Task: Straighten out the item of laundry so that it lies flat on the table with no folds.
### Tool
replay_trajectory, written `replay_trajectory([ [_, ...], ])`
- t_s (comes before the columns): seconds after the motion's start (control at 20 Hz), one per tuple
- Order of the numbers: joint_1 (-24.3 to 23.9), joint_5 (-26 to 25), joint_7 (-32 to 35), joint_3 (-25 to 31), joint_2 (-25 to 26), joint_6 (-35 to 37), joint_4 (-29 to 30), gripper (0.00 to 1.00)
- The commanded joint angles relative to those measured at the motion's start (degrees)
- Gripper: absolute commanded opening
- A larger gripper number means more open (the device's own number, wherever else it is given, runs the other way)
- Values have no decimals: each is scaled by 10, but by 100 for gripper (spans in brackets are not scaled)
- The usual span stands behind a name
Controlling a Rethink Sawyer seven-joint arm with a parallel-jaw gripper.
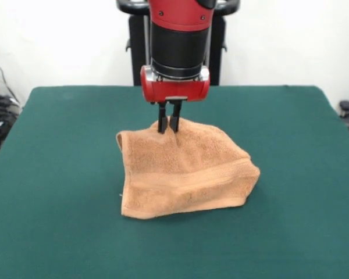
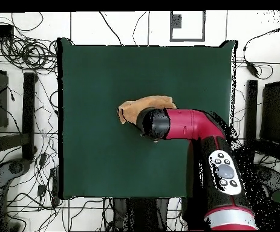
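Observation:
The orange-tan towel (image 1: 183, 174) sits crumpled near the middle of the dark green table (image 1: 52, 174), with a woven band running across its front. Its far top edge is pulled up into a peak. My gripper (image 1: 168, 125) comes straight down onto that peak, and its two black fingers (image 1: 161, 124) are closed on the cloth. The towel hangs from there in folds, and its front rests on the table. In the overhead view only part of the towel (image 2: 132, 110) shows beside my arm (image 2: 184, 125), which hides the gripper.
The green table (image 2: 94, 72) reaches well past the towel on all sides. The robot pedestal (image 1: 136, 52) stands behind the table's far edge. Cables and stands (image 2: 21, 121) lie on the floor around the table.

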Motion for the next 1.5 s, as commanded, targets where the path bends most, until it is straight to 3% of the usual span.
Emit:
replay_trajectory([
  [0.05, 22, -20, -6, 4, 6, 125, 70, 0],
  [0.45, 25, -25, -1, 8, 17, 154, 56, 0],
  [0.85, 24, -34, 30, 12, 49, 67, 39, 0],
  [0.9, 17, -36, 19, 20, 48, 54, 44, 100],
  [1.05, 6, -33, 13, 29, 49, 30, 51, 100],
  [1.5, 23, -25, 1, 16, 19, 137, 43, 100],
])
